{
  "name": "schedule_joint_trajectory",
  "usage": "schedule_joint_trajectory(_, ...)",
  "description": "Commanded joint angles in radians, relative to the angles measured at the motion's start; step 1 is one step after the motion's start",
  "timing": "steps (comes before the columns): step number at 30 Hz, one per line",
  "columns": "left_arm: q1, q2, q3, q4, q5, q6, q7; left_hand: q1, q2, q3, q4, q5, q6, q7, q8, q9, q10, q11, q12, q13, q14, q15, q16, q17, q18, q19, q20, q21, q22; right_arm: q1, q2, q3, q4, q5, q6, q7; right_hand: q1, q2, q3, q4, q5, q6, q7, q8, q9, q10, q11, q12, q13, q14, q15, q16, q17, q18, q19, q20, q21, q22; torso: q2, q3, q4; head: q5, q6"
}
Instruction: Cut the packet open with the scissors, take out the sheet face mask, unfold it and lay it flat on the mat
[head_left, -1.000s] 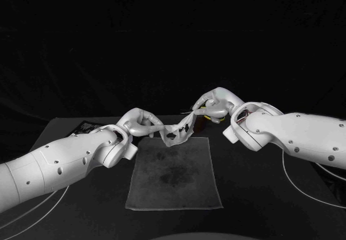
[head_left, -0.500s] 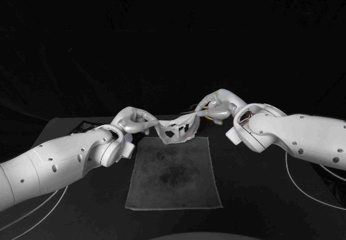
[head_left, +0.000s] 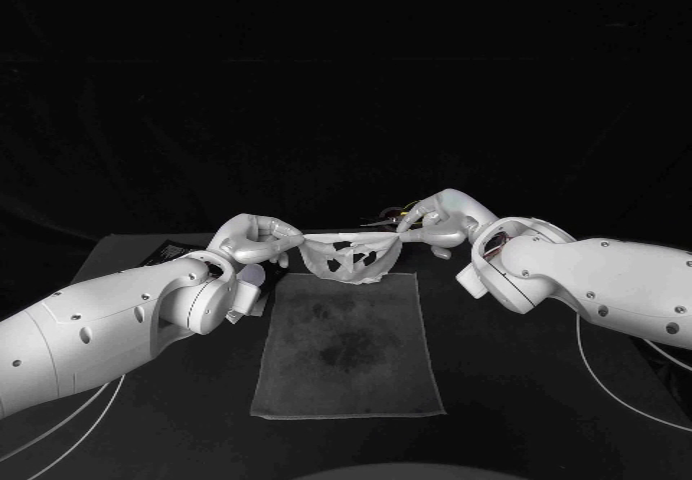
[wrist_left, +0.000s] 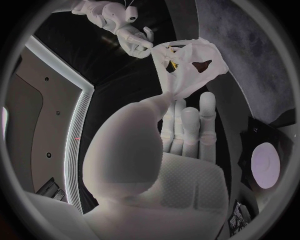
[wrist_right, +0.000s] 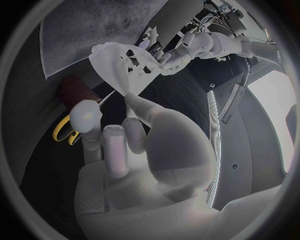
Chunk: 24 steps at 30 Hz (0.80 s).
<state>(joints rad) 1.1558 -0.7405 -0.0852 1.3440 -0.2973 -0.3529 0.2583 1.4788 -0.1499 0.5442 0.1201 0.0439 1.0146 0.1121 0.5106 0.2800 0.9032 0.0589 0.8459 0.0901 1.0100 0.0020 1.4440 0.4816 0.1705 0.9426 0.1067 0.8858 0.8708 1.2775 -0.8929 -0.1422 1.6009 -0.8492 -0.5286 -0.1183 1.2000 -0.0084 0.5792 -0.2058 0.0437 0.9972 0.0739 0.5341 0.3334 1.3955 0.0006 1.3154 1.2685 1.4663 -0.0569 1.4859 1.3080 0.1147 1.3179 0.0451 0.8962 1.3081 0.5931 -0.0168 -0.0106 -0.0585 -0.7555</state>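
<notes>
The left robot hand (head_left: 260, 238) and the right robot hand (head_left: 440, 224) each pinch an upper corner of the one sheet face mask (head_left: 346, 257). It is stretched between them above the far end of the single mat (head_left: 346, 350) on the worktop (head_left: 548, 390). One pair of yellow-handled scissors (wrist_right: 64, 131) lies beside the mat.

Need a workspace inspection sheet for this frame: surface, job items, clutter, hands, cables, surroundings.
Surface: black table, with the grey mat flat at its centre.
Job's things: mask unfolded, stretched in the air over the mat's far end. Scissors with yellow handles lie on a dark rounded thing near the right hand. Packet lies at the table's left.
Clutter: dark rounded thing under the scissors, cannot identify.
Hands: left hand and right hand each pinch a top corner of the mask.
Cables: white cables trail under both arms.
Surroundings: black backdrop.
</notes>
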Motion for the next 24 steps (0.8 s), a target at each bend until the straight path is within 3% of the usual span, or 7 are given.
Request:
schedule_joint_trajectory(1, 0.002, -0.002, 0.002, 0.014, 0.031, 0.020, 0.001, -0.009, 0.000, 0.005, 0.001, 0.004, -0.007, 0.000, 0.005, 0.072, 0.017, -0.009, -0.007, -0.002, 0.000, -0.004, -0.005, -0.001, 0.011, -0.004, -0.002, 0.006, 0.001, -0.006, 0.003, 0.001, -0.004, 0.011, 0.003, 0.004, -0.005, 0.003, 0.008, 0.000, 0.005, 0.007, 0.001, 0.004, 0.002, 0.015, -0.003, 0.005, 0.001, 0.069, -0.009, 0.005, 0.097, 0.008, 0.005, -0.001, 0.002, 0.053, 0.000, 0.0002, -0.0006, 0.000, 0.001)
schedule_joint_trajectory(12, 0.010, 0.000, 0.004, 0.039, 0.005, 0.058, -0.018, -0.014, -0.001, 0.016, -0.002, 0.004, -0.015, 0.000, 0.009, 0.095, 0.028, -0.008, -0.018, -0.005, -0.005, -0.004, -0.008, -0.007, 0.011, -0.007, -0.003, 0.007, 0.003, -0.020, 0.025, -0.001, -0.020, 0.033, 0.005, 0.013, -0.006, 0.003, 0.010, 0.000, 0.005, 0.006, 0.001, 0.005, 0.002, 0.011, -0.003, -0.001, -0.005, 0.068, -0.009, 0.002, 0.091, 0.009, 0.003, -0.001, -0.004, 0.051, 0.001, 0.0011, -0.0010, -0.002, -0.001)
schedule_joint_trajectory(16, 0.022, 0.001, 0.004, 0.047, -0.014, 0.070, -0.023, -0.026, -0.003, 0.033, -0.003, 0.004, -0.029, -0.001, 0.014, 0.134, 0.062, -0.009, -0.059, -0.017, 0.053, -0.005, 0.012, 0.082, 0.011, 0.000, -0.003, 0.018, 0.012, -0.024, 0.033, -0.002, -0.026, 0.039, 0.009, 0.012, -0.007, 0.003, 0.010, 0.001, 0.005, 0.006, 0.002, 0.005, 0.002, 0.009, -0.003, -0.004, -0.009, 0.067, -0.009, 0.001, 0.089, 0.010, 0.002, -0.001, -0.007, 0.050, 0.001, 0.0012, -0.0008, -0.001, 0.000)
schedule_joint_trajectory(24, 0.052, -0.008, 0.007, 0.059, -0.029, 0.076, -0.027, -0.043, -0.004, 0.059, -0.004, 0.004, -0.053, -0.003, 0.021, 0.202, 0.134, -0.012, -0.151, -0.024, 0.103, -0.009, 0.024, 0.147, 0.012, 0.008, -0.007, 0.031, 0.022, -0.036, 0.034, -0.005, -0.052, 0.038, 0.011, 0.003, -0.007, 0.003, 0.010, 0.001, 0.005, 0.005, 0.002, 0.005, 0.002, 0.009, -0.003, -0.004, -0.008, 0.067, -0.009, 0.001, 0.089, 0.010, 0.001, -0.001, -0.008, 0.050, 0.000, 0.0007, -0.0011, -0.003, -0.001)
